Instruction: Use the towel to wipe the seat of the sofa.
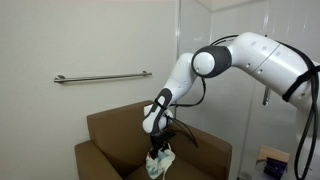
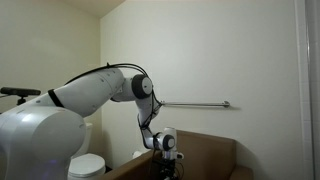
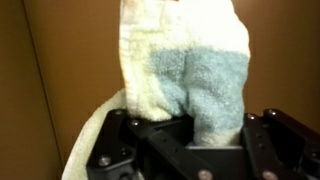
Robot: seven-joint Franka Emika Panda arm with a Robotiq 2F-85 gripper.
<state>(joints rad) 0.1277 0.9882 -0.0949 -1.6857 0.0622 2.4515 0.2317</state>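
Arm (image 1: 245, 55) bent at elbow, reaching down; hand (image 1: 158, 146) pointing downward, clamped on towel (image 1: 160, 163).

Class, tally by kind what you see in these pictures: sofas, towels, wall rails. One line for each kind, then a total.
Sofa: 1
Towel: 1
Wall rail: 1
Total: 3
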